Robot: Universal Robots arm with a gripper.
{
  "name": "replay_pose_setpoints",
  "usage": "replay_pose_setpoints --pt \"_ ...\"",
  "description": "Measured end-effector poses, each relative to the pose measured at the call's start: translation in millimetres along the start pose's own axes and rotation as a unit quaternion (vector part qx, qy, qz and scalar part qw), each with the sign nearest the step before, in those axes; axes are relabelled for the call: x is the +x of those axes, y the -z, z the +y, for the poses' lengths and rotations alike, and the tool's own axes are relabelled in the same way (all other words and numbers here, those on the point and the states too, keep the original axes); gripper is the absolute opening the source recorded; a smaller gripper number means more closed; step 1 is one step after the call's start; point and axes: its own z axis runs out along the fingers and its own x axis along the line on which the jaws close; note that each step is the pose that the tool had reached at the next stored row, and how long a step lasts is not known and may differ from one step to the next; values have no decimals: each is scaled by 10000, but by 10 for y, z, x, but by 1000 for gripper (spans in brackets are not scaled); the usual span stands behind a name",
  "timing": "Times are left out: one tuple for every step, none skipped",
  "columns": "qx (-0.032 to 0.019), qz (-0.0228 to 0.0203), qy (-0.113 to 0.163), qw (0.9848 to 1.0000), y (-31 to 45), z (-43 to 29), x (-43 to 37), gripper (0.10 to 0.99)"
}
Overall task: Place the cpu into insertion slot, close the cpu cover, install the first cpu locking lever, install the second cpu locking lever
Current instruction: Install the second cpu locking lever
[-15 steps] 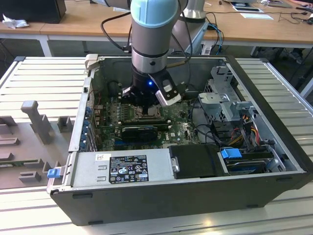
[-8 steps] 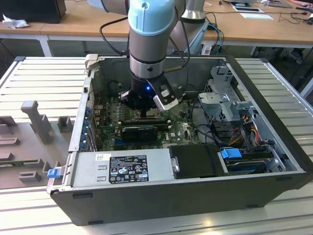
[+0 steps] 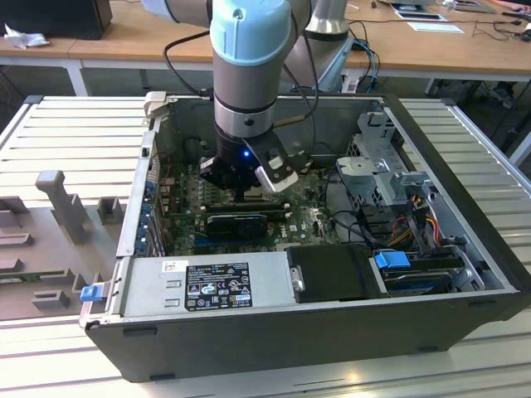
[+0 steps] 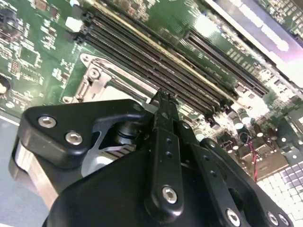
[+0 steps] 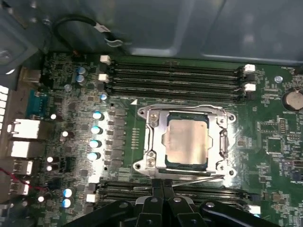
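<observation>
Open computer case [image 3: 274,332] lies on slatted metal table [image 3: 75,133]. Green motherboard [image 5: 279,137] inside, with rows of long black memory slots [image 5: 175,78]. Black finned card [image 3: 236,222] near case middle. Power supply box with label [image 3: 207,286] along near wall. Blue clip [image 3: 392,259] beside drive bay, exterior view's right. Grey moulded tray [image 3: 50,240] on exterior view's left. Wooden desk [image 3: 149,37] behind.

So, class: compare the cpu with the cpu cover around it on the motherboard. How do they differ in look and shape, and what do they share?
In the first wrist view, the cpu is a solid, flat square with a pale, dull silvery face; the cpu cover is a shiny metal frame with a cut-out middle. The cpu is smaller and sits inside the opening; the cpu cover surrounds it. Both lie flat at the insertion slot, with the gripper close beside them.
</observation>
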Motion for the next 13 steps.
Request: replay_pose_setpoints --pt "-24 0 9 10000 -1 -1 17 106" --pt "-67 0 25 10000 -5 -4 41 106" --pt "-92 0 35 10000 -13 -10 52 106" --pt "-116 1 47 9999 -26 -19 59 106" --pt "-140 2 59 9999 -51 -29 62 106" --pt "-152 2 67 9999 -65 -35 64 106" --pt "-166 4 76 9998 -78 -40 67 106" --pt "-192 5 93 9998 -96 -45 71 106" --pt "-209 5 100 9997 -105 -47 76 106" --pt "-265 3 107 9996 -122 -55 95 106" --pt "-302 0 109 9995 -123 -67 104 106" --pt "-333 -3 109 9994 -123 -87 109 106" --pt "-370 -5 108 9993 -128 -114 112 106"
